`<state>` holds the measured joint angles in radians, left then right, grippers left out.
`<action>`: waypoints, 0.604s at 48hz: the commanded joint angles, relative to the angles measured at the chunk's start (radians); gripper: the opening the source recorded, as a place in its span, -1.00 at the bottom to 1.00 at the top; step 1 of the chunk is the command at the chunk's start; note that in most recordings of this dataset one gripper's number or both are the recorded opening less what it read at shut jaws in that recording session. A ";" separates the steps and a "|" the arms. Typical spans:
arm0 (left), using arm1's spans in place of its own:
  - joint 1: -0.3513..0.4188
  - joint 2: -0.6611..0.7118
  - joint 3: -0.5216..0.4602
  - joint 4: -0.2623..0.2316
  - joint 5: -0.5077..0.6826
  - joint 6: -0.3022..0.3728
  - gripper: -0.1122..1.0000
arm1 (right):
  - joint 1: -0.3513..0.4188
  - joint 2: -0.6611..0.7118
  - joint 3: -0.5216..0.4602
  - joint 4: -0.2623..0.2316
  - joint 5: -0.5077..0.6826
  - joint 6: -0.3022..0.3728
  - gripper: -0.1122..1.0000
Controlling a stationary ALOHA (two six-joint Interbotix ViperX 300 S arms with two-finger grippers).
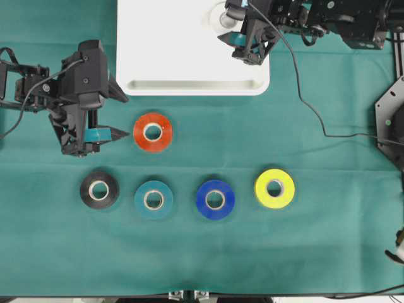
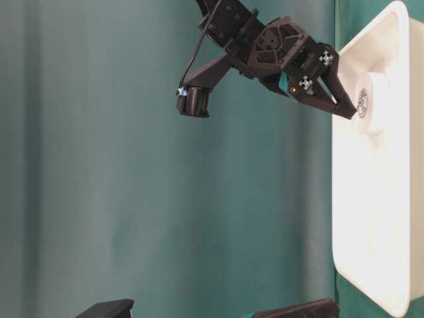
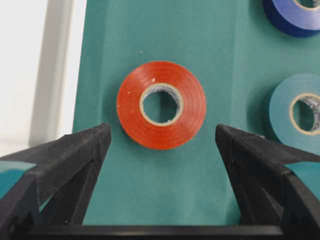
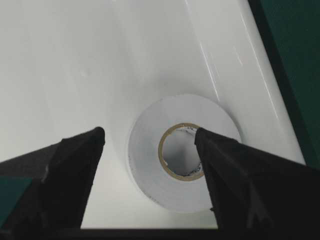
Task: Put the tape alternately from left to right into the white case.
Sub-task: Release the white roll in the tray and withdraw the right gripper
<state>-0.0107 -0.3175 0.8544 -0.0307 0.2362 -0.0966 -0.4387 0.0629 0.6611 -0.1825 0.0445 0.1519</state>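
The white case (image 1: 189, 47) lies at the top middle of the green cloth. A white roll of tape (image 4: 145, 165) lies flat inside it near its right end. My right gripper (image 4: 150, 135) hovers over that roll, open and gripping nothing, with one finger over the roll's core and the other outside its rim. The red-orange roll (image 3: 192, 105) lies flat on the cloth just below the case. My left gripper (image 3: 162, 137) is open just short of it, nothing between the fingers. Black (image 1: 99, 189), teal (image 1: 153, 199), blue (image 1: 214, 199) and yellow (image 1: 274, 188) rolls form a row lower down.
The case has a narrow trough (image 1: 189, 84) along its near rim. The right arm's black cable (image 1: 303, 95) trails across the cloth to the right of the case. Black frame parts (image 1: 391, 120) stand at the right edge.
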 commanded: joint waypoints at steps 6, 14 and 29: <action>0.002 -0.008 -0.011 0.000 -0.005 -0.002 0.37 | 0.000 -0.021 -0.020 -0.002 -0.009 0.002 0.63; 0.000 -0.008 -0.012 -0.002 -0.003 -0.002 0.37 | 0.020 -0.058 -0.012 0.000 -0.002 0.002 0.63; -0.002 -0.008 -0.011 -0.002 -0.005 -0.002 0.37 | 0.150 -0.204 0.043 0.000 -0.011 0.002 0.63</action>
<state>-0.0107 -0.3175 0.8544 -0.0307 0.2362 -0.0982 -0.3206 -0.0859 0.7026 -0.1825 0.0445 0.1519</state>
